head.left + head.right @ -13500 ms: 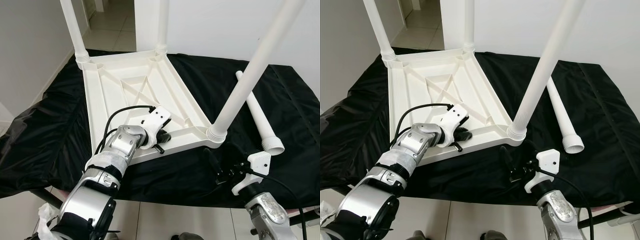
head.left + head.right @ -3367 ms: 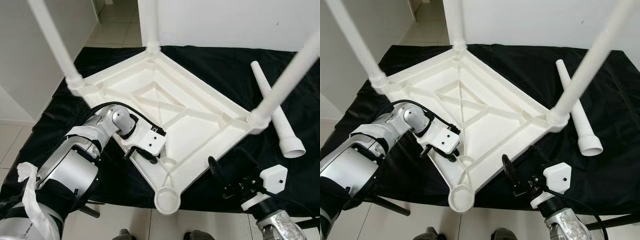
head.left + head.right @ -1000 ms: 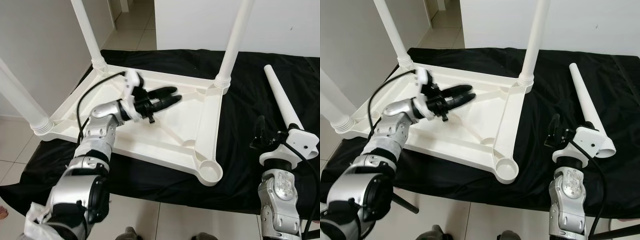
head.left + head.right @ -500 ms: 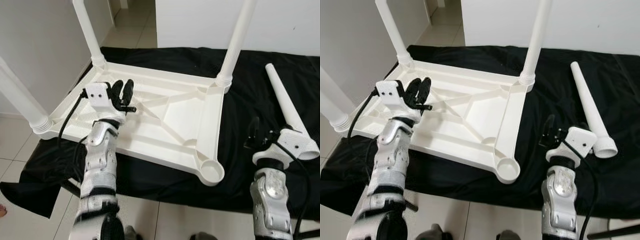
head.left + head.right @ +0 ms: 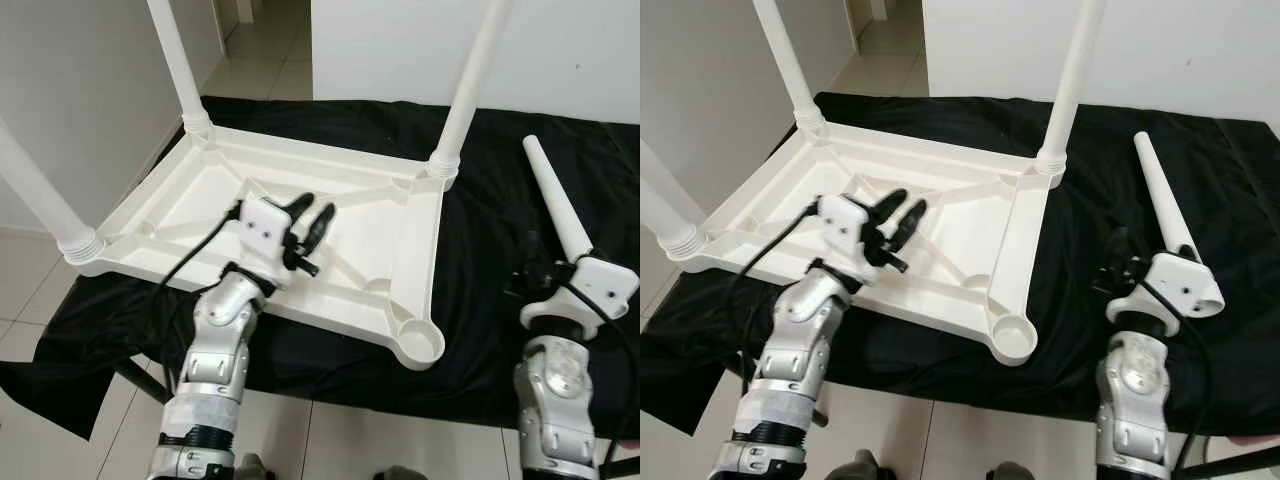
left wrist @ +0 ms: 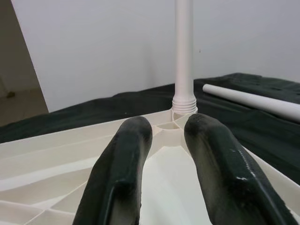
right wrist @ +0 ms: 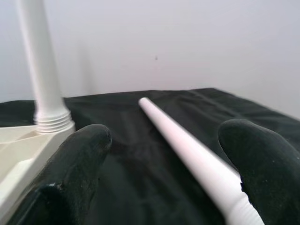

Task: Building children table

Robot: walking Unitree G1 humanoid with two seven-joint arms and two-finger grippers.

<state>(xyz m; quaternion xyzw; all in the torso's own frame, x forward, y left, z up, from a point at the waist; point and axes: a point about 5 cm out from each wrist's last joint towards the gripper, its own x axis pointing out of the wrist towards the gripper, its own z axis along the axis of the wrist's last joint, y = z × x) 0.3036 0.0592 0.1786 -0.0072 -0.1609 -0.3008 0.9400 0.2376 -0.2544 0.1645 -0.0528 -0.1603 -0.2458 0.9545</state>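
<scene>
so the left hand (image 5: pixel 308 222) has swung back in since half a second ago. it was up over the left part of the upturned tabletop (image 5: pixel 215 195), fingers pointing away, and now it hovers over the middle of it, just above the crossed ribs, angled toward the right. its two black fingers (image 6: pixel 126 154) are slightly apart with nothing between them, so empty and only narrowly open. the left wrist view looks along them at the far right leg (image 6: pixel 183 56) standing in its socket.

the tabletop itself hasn't budged, lying upside down on the black-draped counter (image 5: pixel 330 115), taking up the left and middle. three legs are screwed in: near left corner (image 5: pixel 40 205), far left (image 5: pixel 178 65), far right (image 5: pixel 470 85). the near right socket (image 5: pixel 423 346), by the counter's front edge, is empty.

over on the right, the right hand (image 7: pixel 159 161) has crept closer to the loose leg (image 5: pixel 555 205), which lies on the cloth near the counter's right edge, thin tip toward the back and threaded end toward the front. the fingers are spread wide and, in the right wrist view, sit on either side of the leg with a gap only on the left, but not touching it yet.

my read: the turning of the tabletop is done, the open socket faces the robot, and the right side is lining up to grab the fourth leg. closing near the thick end looks like the sensible grip.
</scene>
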